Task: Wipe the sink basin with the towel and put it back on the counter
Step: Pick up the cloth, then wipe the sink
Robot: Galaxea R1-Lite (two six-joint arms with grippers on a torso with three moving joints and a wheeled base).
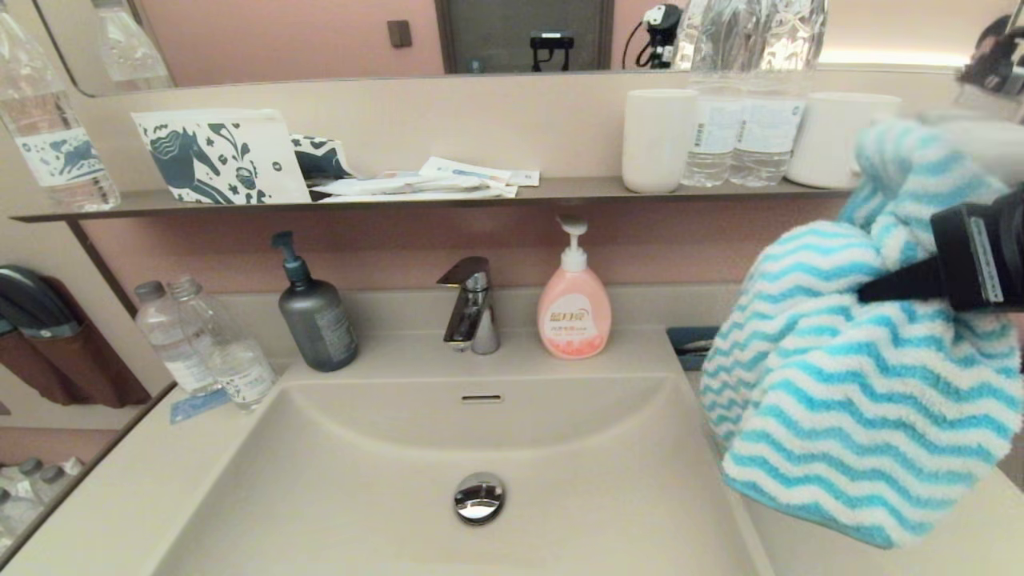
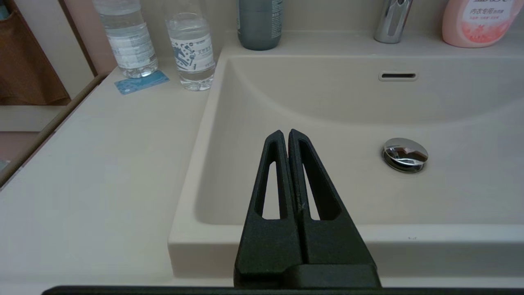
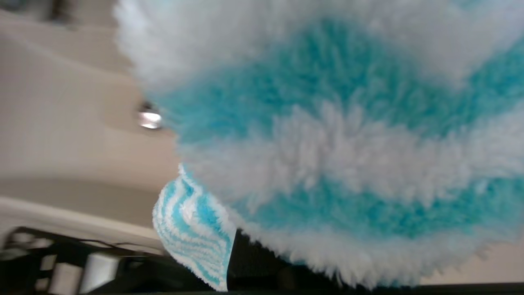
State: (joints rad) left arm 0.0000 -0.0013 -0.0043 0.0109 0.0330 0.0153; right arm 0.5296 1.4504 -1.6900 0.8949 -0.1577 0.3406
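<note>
The turquoise and white zigzag towel (image 1: 840, 384) hangs bunched in the air at the right, over the basin's right rim and the counter beside it. My right gripper (image 1: 868, 294) is shut on the towel's upper folds. In the right wrist view the towel (image 3: 327, 123) fills most of the picture and hides the fingers. The beige sink basin (image 1: 360, 480) lies below, bare, with its chrome drain plug (image 1: 480, 498) and overflow slot (image 1: 481, 398). My left gripper (image 2: 285, 133) is shut and empty, hovering at the basin's (image 2: 327, 106) front left edge beside the counter (image 2: 102, 164).
Behind the basin stand a chrome faucet (image 1: 472, 308), a pink soap bottle (image 1: 574, 308) and a dark grey pump bottle (image 1: 316, 316). Two water bottles (image 1: 200, 344) stand on the left counter. The wall shelf (image 1: 560, 190) carries a horse-print pouch (image 1: 220, 156), cups and bottles.
</note>
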